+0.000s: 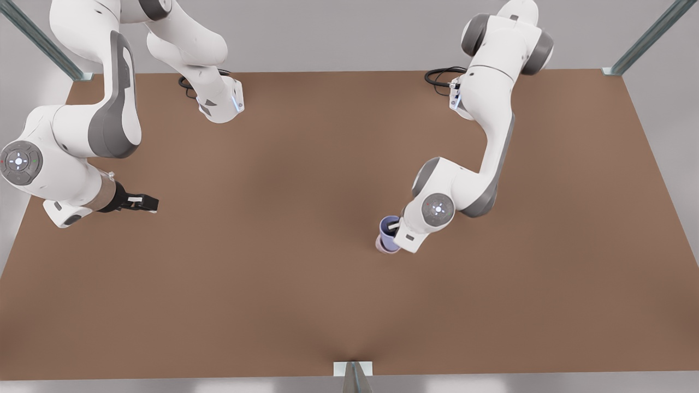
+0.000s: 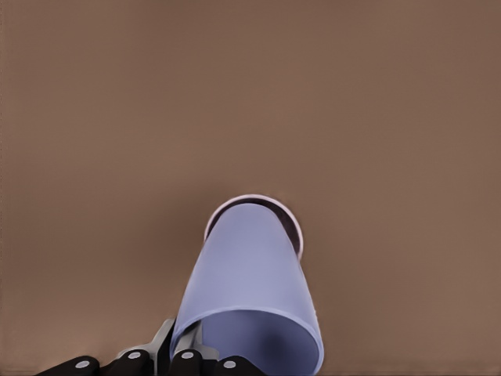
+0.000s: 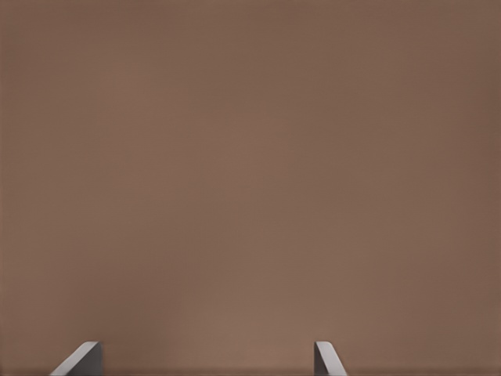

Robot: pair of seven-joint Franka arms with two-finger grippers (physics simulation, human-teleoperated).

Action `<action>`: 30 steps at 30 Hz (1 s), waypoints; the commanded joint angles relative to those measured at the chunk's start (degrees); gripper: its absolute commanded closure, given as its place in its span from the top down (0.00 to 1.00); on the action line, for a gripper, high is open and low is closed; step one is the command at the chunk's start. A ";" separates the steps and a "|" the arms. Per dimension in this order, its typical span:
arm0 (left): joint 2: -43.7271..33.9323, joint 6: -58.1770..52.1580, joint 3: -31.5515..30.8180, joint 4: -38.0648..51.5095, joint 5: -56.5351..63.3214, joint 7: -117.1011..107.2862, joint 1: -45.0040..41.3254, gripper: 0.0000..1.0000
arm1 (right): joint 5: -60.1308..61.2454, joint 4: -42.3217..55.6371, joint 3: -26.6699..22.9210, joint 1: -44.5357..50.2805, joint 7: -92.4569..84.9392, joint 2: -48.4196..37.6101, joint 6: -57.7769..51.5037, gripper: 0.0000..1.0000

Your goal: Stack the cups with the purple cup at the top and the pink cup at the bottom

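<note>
Item: brown table point(image 1: 306, 273), plain, with metal frame posts at its corners and a bracket at the middle of its near edge. Item: purple cup point(image 1: 389, 228), bluish lavender, held toward the front view's right of centre, its open mouth partly covered by the wrist above it. In the left wrist view the purple cup point(image 2: 249, 290) is held over the mouth of a second cup, of which little more than a thin pale rim and dark inside edge can be seen. Item: pink cup point(image 2: 291, 219), beneath the purple one; in the front view it appears as a pale band point(image 1: 385, 246) below the purple cup, the rest hidden. Item: left gripper point(image 1: 394, 229), directly over the cups, largely concealed by its own white wrist housing; the left wrist view shows a dark finger point(image 2: 185, 354) at the purple cup's rim, one side inside and one outside, the jaws clamped on that rim so far as can be made out. Item: right gripper point(image 1: 143, 203), at the front view's left, well apart from the cups, waiting above bare table; its two fingertips point(image 3: 80, 360) stand spread, holding nothing.
</note>
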 commanded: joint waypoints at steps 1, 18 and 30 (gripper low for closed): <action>-0.27 -1.90 -0.03 -0.15 -0.14 -0.28 0.00 0.21 | -0.03 0.03 0.00 -0.01 0.25 -0.10 -0.10 1.00; 0.78 -1.02 -1.61 -0.59 -1.29 -0.45 0.00 1.00 | 0.32 0.03 0.00 -0.10 0.16 0.08 -0.10 1.00; 1.66 -0.58 -1.61 -0.59 -1.29 -0.36 0.79 1.00 | 0.32 0.03 0.09 -0.10 0.16 -0.01 0.07 1.00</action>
